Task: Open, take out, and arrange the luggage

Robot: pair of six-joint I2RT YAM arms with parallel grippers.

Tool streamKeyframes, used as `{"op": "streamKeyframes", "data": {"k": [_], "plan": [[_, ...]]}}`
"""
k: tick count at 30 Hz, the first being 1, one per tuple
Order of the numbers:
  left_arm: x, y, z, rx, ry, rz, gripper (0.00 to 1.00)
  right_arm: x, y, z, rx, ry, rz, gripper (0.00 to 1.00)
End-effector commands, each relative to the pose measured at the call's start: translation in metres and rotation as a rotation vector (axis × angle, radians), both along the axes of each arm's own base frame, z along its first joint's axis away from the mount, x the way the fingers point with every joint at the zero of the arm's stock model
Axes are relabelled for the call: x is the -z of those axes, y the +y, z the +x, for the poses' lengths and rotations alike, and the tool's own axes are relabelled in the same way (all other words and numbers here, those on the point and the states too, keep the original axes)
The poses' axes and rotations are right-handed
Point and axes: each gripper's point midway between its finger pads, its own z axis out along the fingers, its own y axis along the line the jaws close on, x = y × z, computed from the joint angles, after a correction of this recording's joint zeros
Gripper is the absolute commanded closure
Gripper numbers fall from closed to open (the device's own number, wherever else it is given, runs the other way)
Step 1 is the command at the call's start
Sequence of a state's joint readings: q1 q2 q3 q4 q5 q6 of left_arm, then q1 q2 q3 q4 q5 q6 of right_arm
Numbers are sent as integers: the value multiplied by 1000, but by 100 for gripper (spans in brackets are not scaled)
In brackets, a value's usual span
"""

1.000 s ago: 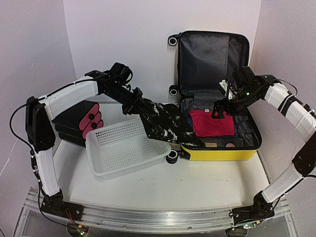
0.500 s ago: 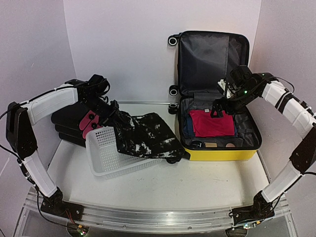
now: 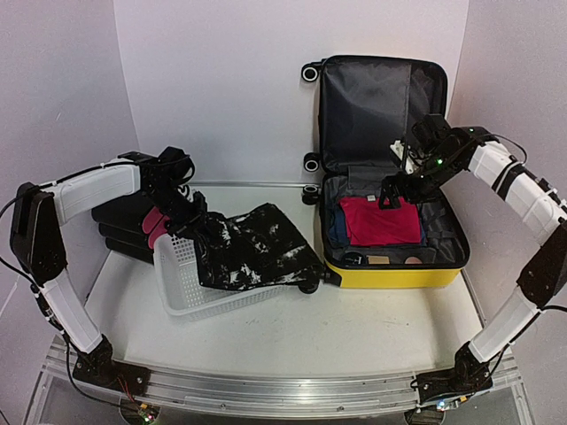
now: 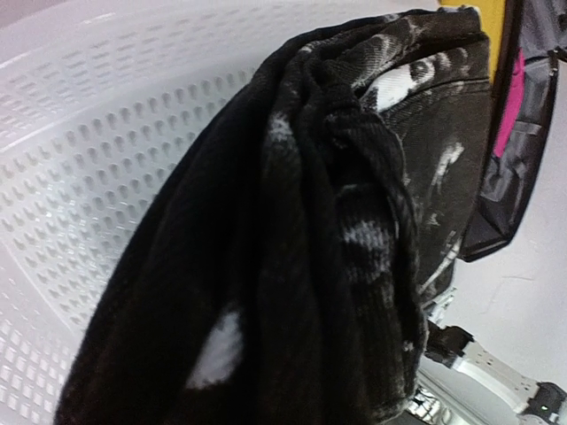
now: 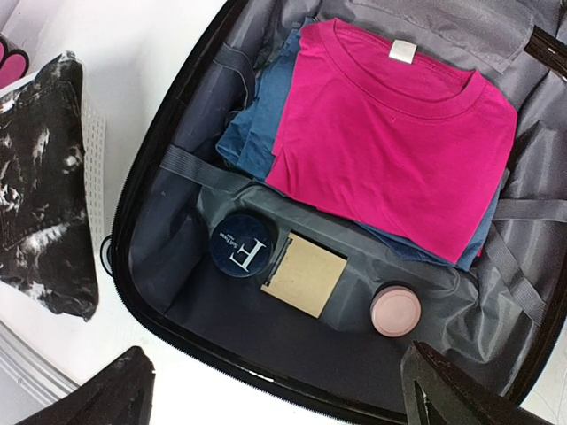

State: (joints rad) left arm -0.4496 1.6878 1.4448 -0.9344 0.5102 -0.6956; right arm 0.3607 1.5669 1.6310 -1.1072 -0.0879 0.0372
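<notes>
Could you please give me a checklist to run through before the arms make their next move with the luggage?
1. Luggage lid open: ok.
2. Left end effector gripping the black-and-white garment: ok.
3. Garment fully inside the white basket: not ok, it drapes over the rim.
4. Right end effector open above the pink shirt: ok.
5. What lies beneath the blue clothes: cannot tell.

The luggage (image 3: 394, 276) was yellow outside, with dark grey lining. The garment (image 3: 252, 248) was black with white blotches. The basket (image 3: 175, 282) was white and perforated. The T-shirt (image 5: 390, 133) was magenta. The tin (image 5: 242, 248) was navy with a white letter F. The jar (image 5: 396, 310) was pale pink.
</notes>
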Motion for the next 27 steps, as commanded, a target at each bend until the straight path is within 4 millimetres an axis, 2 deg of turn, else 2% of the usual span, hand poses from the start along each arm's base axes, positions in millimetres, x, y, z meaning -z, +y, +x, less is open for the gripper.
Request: {"op": "streamKeyframes", "data": {"k": [1, 12, 20, 27], "plan": [[-5, 20, 12, -7, -111, 69, 100, -12, 1, 6, -1, -37, -6, 2], [24, 21, 16, 35, -79, 101, 100, -13, 0, 6, -11, -28, -19, 2], [35, 29, 8, 32, -58, 130, 100, -13, -1, 6, -14, -26, -25, 2], [46, 32, 9, 47, -48, 152, 100, -14, 0, 8, -17, -27, -24, 2]]}}
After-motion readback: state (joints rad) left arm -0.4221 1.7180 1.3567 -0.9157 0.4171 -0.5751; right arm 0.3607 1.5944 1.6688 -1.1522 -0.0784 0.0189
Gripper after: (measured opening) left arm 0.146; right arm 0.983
